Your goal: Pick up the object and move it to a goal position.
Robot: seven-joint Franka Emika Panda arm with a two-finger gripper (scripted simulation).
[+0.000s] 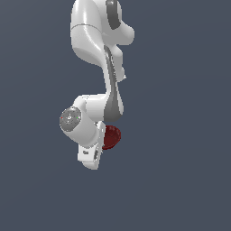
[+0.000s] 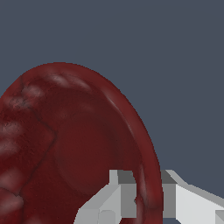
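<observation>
The white arm (image 1: pixel 97 58) comes down from the top of the exterior view against a plain dark blue-grey background. Its lower joint, with a round grey cap (image 1: pixel 70 119), sits at mid height, and the hand part (image 1: pixel 90 155) points downward below it.

The bowl (image 1: pixel 110 137) is small, round, shallow and dark red. In the exterior view it shows just beside the wrist, on the exterior view's right of the hand part, partly hidden behind the white housing. It stands on edge, its round face turned sideways rather than lying flat. No desk surface can be made out under it; whether it is lifted clear of anything cannot be told from this view alone.

In the wrist view the bowl (image 2: pixel 74 148) fills most of the picture. Its inside faces the camera, with a smooth round centre and a mottled, ridged-looking band toward one side. The rim (image 2: pixel 146 144) runs as a curved dark red edge straight between the two pale grey fingers (image 2: pixel 192 203). One finger sits inside the bowl and the other outside it, so the jaws are clenched on the rim, with the rim touching both inner faces as far as can be seen.

The fingertips themselves show near the bottom of the picture, but how deep the rim sits in the jaws cannot be told.
</observation>
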